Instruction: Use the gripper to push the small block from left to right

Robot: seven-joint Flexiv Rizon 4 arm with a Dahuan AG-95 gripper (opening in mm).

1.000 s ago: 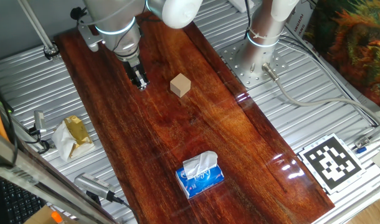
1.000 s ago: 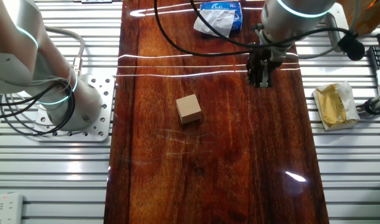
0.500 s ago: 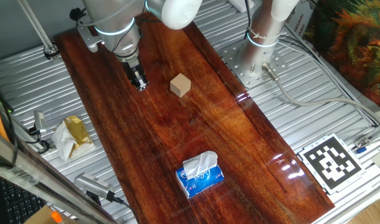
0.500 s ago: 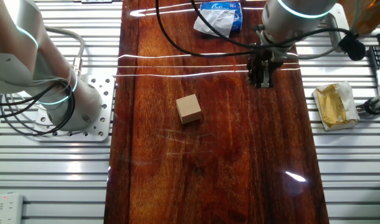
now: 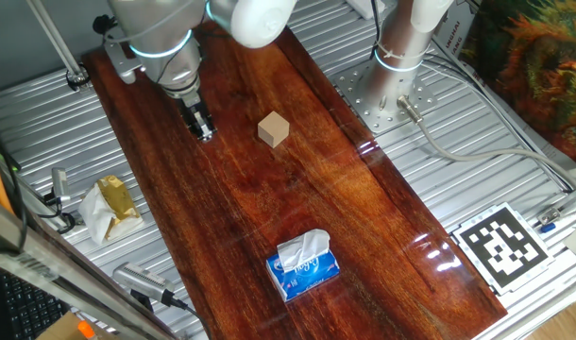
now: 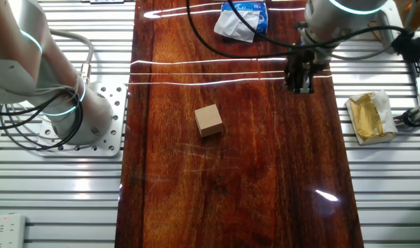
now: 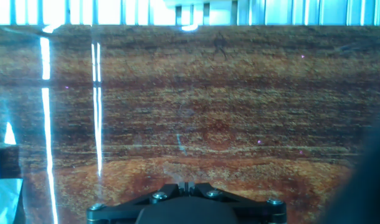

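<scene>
The small block (image 5: pixel 274 129) is a light-tan wooden cube on the dark red-brown board (image 5: pixel 297 208). It also shows in the other fixed view (image 6: pixel 209 120). The gripper (image 5: pixel 203 129) is a narrow black tip under the silver arm with the teal ring. It hangs well above the board, apart from the block, on the side away from the white arm base. It shows in the other fixed view (image 6: pixel 301 83) too. Its fingers are pressed together and hold nothing. In the hand view the gripper (image 7: pixel 187 185) faces bare board; the block is out of that view.
A blue tissue pack (image 5: pixel 304 264) lies on the board, also in the other fixed view (image 6: pixel 243 17). A crumpled yellow-white wrapper (image 5: pixel 109 205) lies on the ribbed metal table beside the board. The white arm base (image 5: pixel 401 47) stands off the board. A fiducial tag (image 5: pixel 503 244) lies near one corner.
The gripper has shifted a short way farther from the block, toward the board's edge on the wrapper side. The block has not moved.
</scene>
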